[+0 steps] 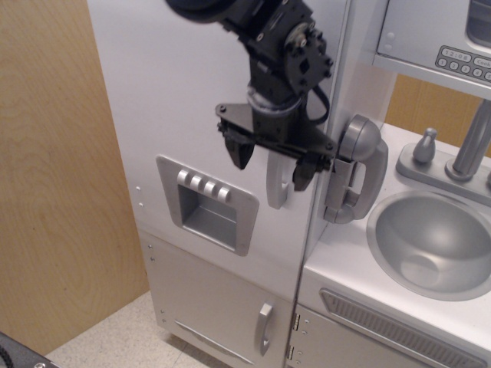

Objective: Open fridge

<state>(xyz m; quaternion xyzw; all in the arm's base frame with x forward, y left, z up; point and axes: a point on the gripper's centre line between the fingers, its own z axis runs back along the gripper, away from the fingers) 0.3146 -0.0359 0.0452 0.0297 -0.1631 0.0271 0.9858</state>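
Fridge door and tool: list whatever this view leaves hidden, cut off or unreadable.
- Fridge: its top is cut off by the upper edge of the only view.
- Door handle: the upper part is hidden behind the tool; only the lower end shows.
- Contact: whether either finger touches the handle cannot be told.
- Keypad at the upper right: labels too small to read, panel cut by the right edge.

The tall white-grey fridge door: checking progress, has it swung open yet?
No, the tall white-grey fridge door sits flush, with the open black gripper straddling its curved pale handle.
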